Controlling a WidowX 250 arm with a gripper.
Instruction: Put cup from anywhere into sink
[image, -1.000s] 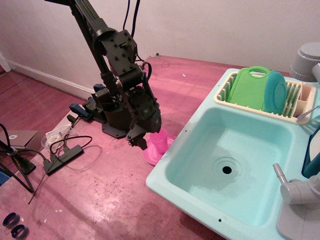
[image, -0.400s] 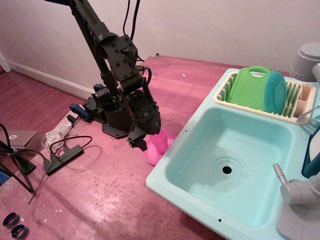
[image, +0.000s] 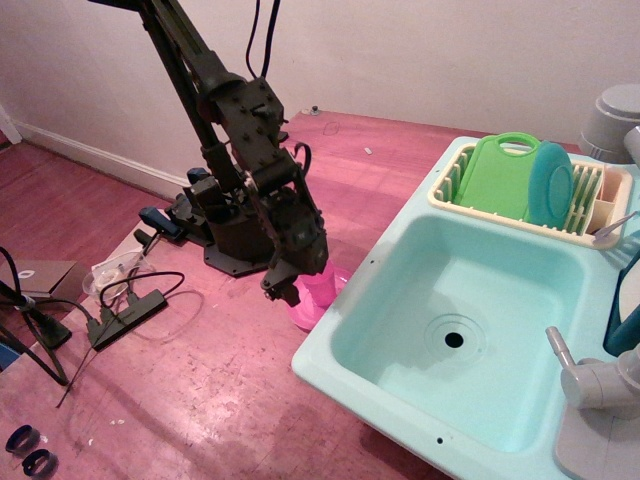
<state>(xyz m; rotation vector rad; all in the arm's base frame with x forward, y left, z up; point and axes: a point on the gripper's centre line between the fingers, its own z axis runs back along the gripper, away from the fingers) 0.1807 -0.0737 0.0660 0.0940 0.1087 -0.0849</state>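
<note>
A: The large mint-turquoise plastic sink basin (image: 400, 340) looks smooth with a soft sheen. And the small pink cup (image: 321, 288)?

B: Plastic too, slightly translucent, as is the flat pink plate (image: 303, 314). The black robot arm (image: 250, 150) looks like matt metal or hard plastic.

A: The reddish wooden tabletop (image: 220, 400) seems worn but glossy. The cream slatted dish rack (image: 590, 205) is smooth plastic.

One raised camera looks down across the table (image: 200, 400) (arm (image: 250, 150) left, sink (image: 340, 355) right), moderately near.
</note>
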